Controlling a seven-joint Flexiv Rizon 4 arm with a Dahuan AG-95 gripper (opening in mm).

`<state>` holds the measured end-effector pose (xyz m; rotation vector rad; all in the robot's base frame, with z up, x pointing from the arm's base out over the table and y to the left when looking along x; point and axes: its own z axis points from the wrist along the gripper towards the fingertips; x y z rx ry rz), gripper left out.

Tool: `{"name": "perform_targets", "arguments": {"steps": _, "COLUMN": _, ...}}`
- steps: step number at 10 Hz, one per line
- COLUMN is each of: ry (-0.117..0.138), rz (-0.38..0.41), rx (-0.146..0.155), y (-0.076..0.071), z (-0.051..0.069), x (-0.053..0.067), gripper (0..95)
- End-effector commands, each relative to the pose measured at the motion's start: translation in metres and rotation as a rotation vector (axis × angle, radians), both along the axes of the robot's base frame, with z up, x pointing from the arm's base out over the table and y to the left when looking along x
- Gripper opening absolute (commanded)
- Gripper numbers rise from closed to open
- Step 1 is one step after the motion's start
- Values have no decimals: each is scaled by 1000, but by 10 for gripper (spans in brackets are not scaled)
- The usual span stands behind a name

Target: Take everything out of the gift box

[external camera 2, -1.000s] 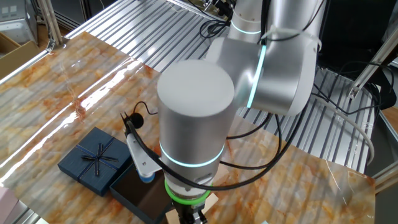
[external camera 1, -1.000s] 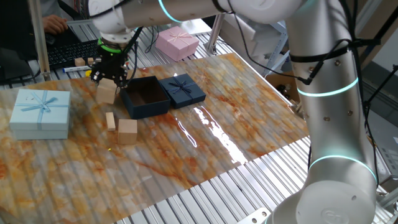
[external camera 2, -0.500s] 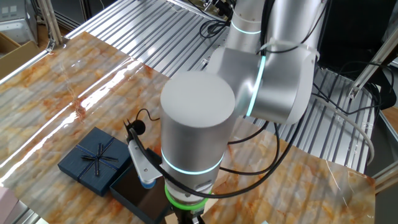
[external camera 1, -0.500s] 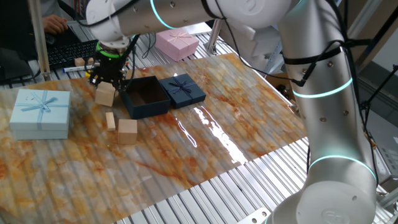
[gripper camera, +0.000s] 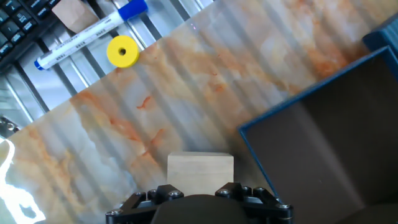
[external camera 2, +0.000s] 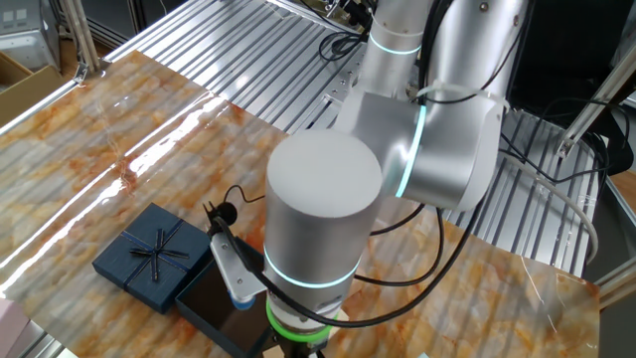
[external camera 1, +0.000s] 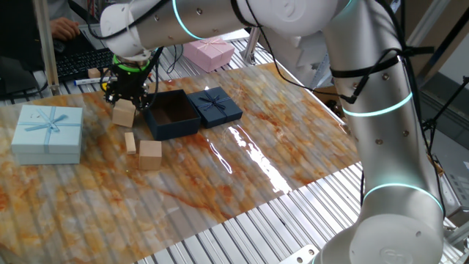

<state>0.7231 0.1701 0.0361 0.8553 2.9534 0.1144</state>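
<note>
The navy gift box [external camera 1: 172, 115] stands open on the marbled table, its inside dark and bare in one fixed view and in the hand view, where its rim [gripper camera: 298, 102] shows at the right. Its bowed lid [external camera 1: 214, 105] lies just to its right. Three pale wooden pieces are to the left of the box: a cube [external camera 1: 123, 114], a thin slab [external camera 1: 130, 141] and another cube [external camera 1: 150, 154]. My gripper [external camera 1: 126, 95] holds the first cube [gripper camera: 200, 174] between its fingers. In the other fixed view the arm hides the gripper; the lid [external camera 2: 154, 254] shows.
A light blue ribboned box [external camera 1: 47, 132] sits at the table's left and a pink box [external camera 1: 209, 51] at the back. Beyond the table's edge lie a marker pen [gripper camera: 87, 34], a yellow disc [gripper camera: 122, 51], small wooden blocks [external camera 1: 93, 72] and a keyboard [external camera 1: 77, 62].
The gripper has come down a little with the cube. The arm's upper links have swung along with it.
</note>
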Motion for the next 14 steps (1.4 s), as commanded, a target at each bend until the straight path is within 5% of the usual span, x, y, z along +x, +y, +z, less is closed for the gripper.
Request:
{"name": "perform_targets", "arguments": {"steps": 1, "ry": 29, "rz": 21, "rx": -5, "y": 0, "z": -2, "x": 0, "gripper": 0}}
{"name": "perform_targets", "arguments": {"steps": 2, "ry": 38, "rz": 34, "rx": -11, "y": 0, "z": 0, "x": -1, "gripper": 0}}
{"name": "perform_targets", "arguments": {"steps": 4, "ry": 35, "rz": -18, "rx": -6, "y": 0, "z": -1, "x": -1, "gripper": 380}}
{"name": "perform_targets", "arguments": {"steps": 5, "ry": 44, "rz": -7, "rx": -3, "y": 0, "z": -1, "x": -1, "gripper": 950}}
{"name": "perform_targets", "arguments": {"steps": 9, "ry": 73, "rz": 5, "rx": -6, "y": 0, "z": 9, "x": -4, "gripper": 950}}
{"name": "perform_targets", "arguments": {"steps": 10, "ry": 108, "rz": 23, "rx": 5, "y": -1, "z": 19, "x": -6, "gripper": 950}}
{"name": "perform_targets", "arguments": {"steps": 14, "ry": 127, "rz": 70, "rx": 1, "y": -7, "z": 61, "x": -22, "gripper": 950}}
